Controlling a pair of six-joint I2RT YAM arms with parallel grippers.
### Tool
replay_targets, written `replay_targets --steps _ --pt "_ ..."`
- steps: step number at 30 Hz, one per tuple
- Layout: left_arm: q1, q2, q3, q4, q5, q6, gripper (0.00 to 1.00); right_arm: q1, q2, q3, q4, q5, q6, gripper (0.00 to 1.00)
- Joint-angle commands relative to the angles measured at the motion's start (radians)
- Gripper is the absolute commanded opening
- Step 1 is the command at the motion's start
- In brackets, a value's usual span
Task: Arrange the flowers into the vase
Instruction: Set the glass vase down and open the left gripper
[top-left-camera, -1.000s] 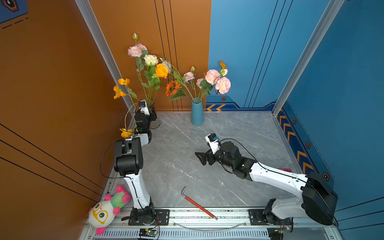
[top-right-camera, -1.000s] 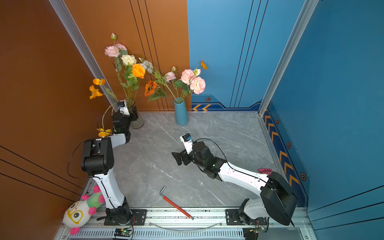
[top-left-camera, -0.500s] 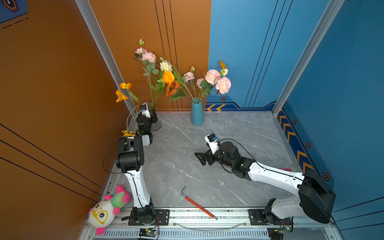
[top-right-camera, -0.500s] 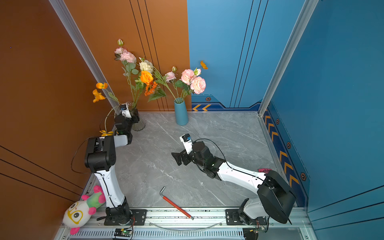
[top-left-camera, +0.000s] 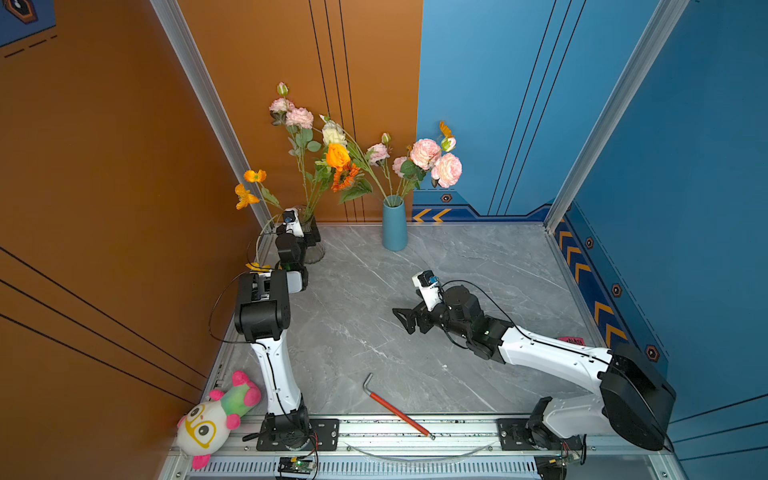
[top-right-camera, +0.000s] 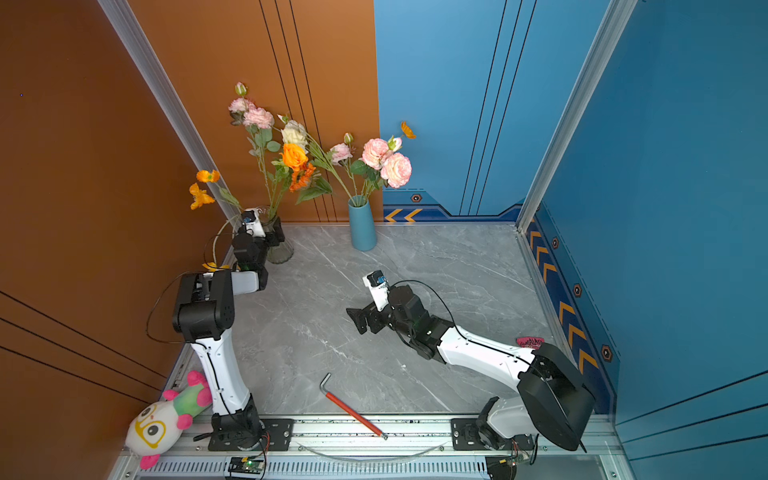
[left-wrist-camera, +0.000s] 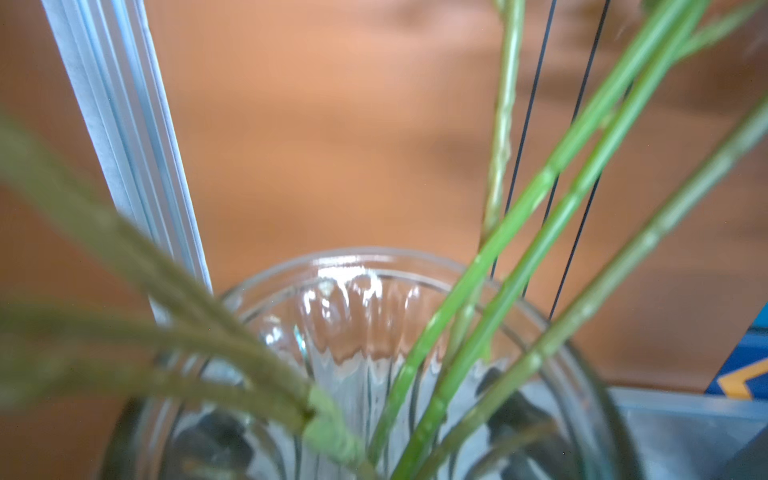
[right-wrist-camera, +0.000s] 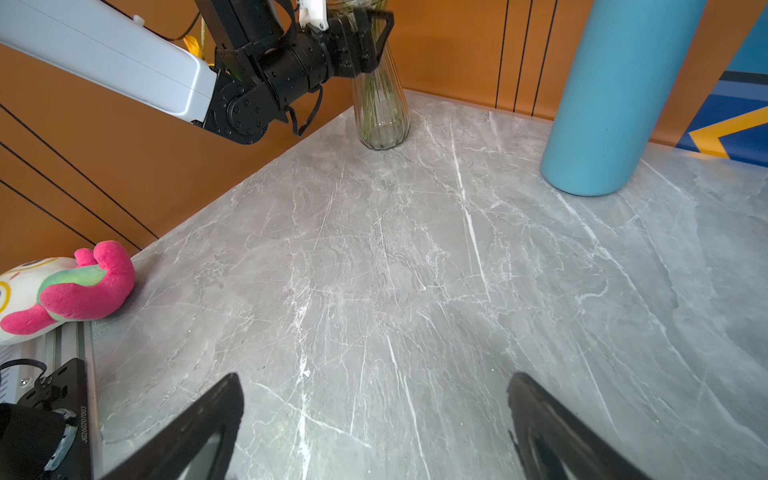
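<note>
vase (right-wrist-camera: 380, 112) – clr ribbed glass | tbl (right-wrist-camera: 415, 270) – matt marble-look | toy (right-wrist-camera: 83, 286) – plush

The left arm (top-left-camera: 276, 374) and right arm (top-left-camera: 552, 357) are built from white shells and black joints. Black cables (top-left-camera: 210, 322) are looped alongside. Screwed black base plates (top-left-camera: 326, 432) are set at 6 o'clock. The right gripper (right-wrist-camera: 374, 378) is fitted with black fingers (right-wrist-camera: 199, 432).

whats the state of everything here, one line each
flowers, stems standing in the two vases
glass vase, upright, holding stems
blue vase, upright, holding stems
left gripper, at the glass vase's mouth, jaws look open
right gripper, open, empty
hex key, lying flat
plush toy, lying down
</note>
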Motion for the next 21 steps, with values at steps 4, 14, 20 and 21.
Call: replay_targets --steps 4,14,20,21 --pt "-0.010 -0.049 -0.052 0.095 -0.029 0.004 0.98 -0.005 -0.042 -0.011 -0.022 -0.018 0.011 1.00" --pt "-0.070 -0.184 -0.250 0.094 -0.085 0.047 0.98 0.028 -0.142 -0.037 -0.101 0.036 0.037 1.00" --pt "-0.117 -0.272 -0.330 0.032 -0.155 0.083 0.98 0.052 -0.225 -0.089 -0.129 0.071 0.068 1.00" --pt "-0.127 -0.289 -0.350 0.028 -0.162 0.092 0.98 0.053 -0.239 -0.099 -0.131 0.074 0.074 1.00"
